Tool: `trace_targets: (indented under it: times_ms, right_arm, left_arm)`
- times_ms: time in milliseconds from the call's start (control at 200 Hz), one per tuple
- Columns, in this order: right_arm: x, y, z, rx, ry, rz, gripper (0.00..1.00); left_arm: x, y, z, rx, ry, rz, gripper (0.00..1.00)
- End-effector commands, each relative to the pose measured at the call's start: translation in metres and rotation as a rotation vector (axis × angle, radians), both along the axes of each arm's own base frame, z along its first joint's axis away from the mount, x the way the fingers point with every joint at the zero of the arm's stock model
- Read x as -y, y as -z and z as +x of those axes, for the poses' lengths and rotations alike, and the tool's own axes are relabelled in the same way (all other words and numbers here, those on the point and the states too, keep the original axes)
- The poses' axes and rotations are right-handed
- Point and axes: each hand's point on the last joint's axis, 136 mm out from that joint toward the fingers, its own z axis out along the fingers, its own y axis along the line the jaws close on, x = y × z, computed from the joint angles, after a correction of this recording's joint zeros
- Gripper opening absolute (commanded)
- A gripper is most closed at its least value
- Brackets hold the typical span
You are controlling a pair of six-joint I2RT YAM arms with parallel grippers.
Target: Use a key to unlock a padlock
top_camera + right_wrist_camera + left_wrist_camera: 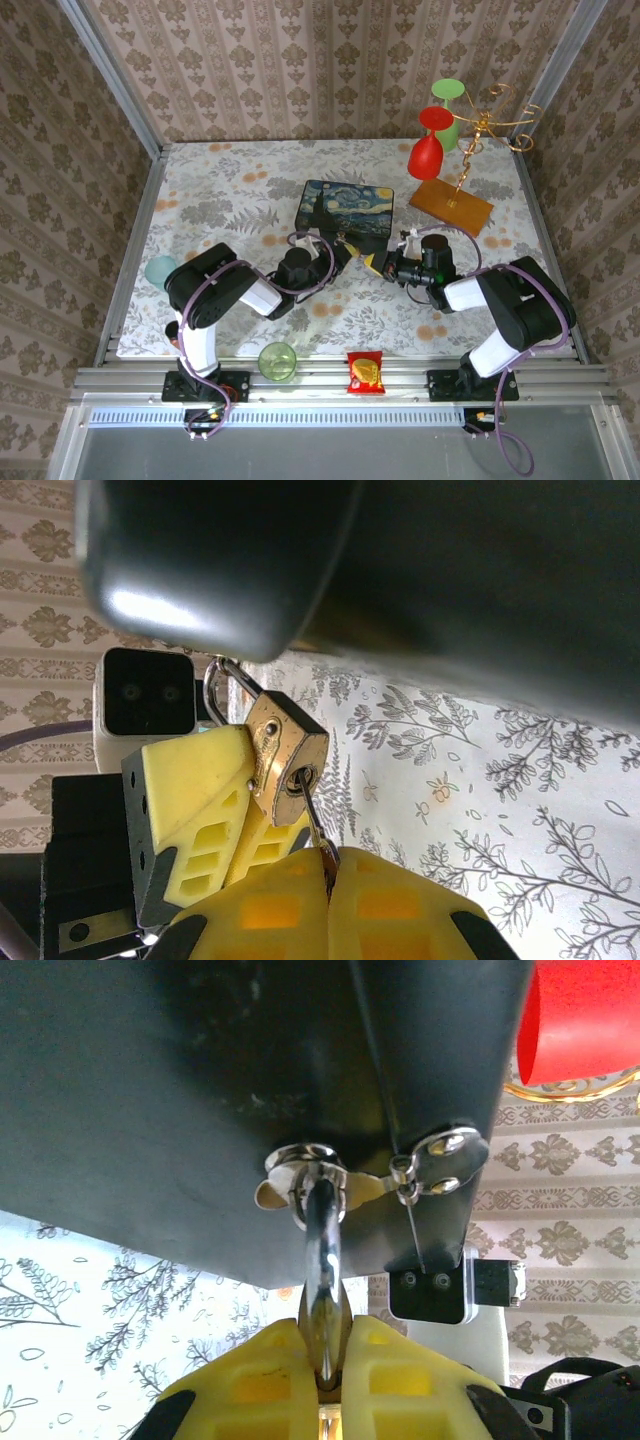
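Nearest you, the right gripper point(327, 872) pinches the key point(313, 820), which is seated in the padlock point(285, 765) — small, stiff steel, likely light and slick. The left gripper point(328, 1362) clamps the lock (its flat sides look like your best hold) under the hasp point(305, 1165) of the painted box point(345, 205) — no legible writing.

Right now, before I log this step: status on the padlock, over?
Left claw shut on padlock. Right claw shut on key, key in keyhole. Shackle through box latch. Nothing blocking.

Left pincer point(327, 1338) tight on padlock point(322, 1255)
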Motion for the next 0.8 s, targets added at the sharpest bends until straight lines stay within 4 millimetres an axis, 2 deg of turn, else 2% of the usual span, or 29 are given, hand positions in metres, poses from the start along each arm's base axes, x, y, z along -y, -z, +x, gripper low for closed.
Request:
trace_targets:
  times_ms: [0,235,520,675,795]
  right_arm:
    - [-0.008,-0.035,0.010,0.114,-0.035,0.064,0.00]
    - [-0.008,-0.030,0.014,0.091,-0.096,0.077,0.00]
    - [0.002,-0.025,0.027,0.054,-0.083,0.081,0.00]
    - [-0.001,-0.023,0.032,0.008,-0.111,0.093,0.00]
    - [-0.001,-0.021,0.032,-0.010,-0.112,0.094,0.00]
  left_arm:
    - [0.032,-0.066,-0.030,0.090,0.169,-0.171,0.00]
    - [0.037,-0.097,-0.038,0.130,0.215,-0.231,0.00]
    - [0.046,-0.102,-0.041,0.127,0.261,-0.250,0.00]
    - [0.045,-0.111,-0.045,0.152,0.277,-0.259,0.00]
    - [0.048,-0.108,-0.046,0.138,0.300,-0.258,0.00]
